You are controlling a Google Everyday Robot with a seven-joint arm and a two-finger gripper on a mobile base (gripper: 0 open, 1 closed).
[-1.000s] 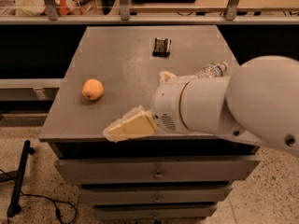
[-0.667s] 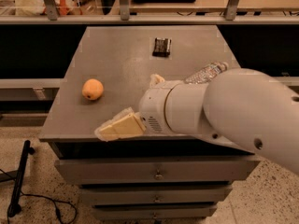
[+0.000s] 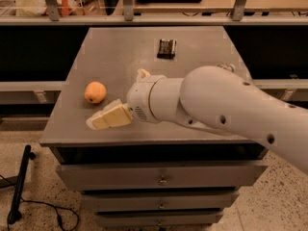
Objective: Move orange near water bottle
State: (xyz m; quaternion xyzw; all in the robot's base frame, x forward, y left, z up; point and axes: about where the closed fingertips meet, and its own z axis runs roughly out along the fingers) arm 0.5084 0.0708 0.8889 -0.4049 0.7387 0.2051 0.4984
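Our tool (image 3: pixel 98 120) is just beside the orange (image 3: pixel 95 92) near the counter's (image 3: pixel 202 42) front edge; apart or together, we can't say.

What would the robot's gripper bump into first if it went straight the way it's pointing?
Probably the orange. The gripper points left toward the orange and would run into it, though depth is hard to judge.
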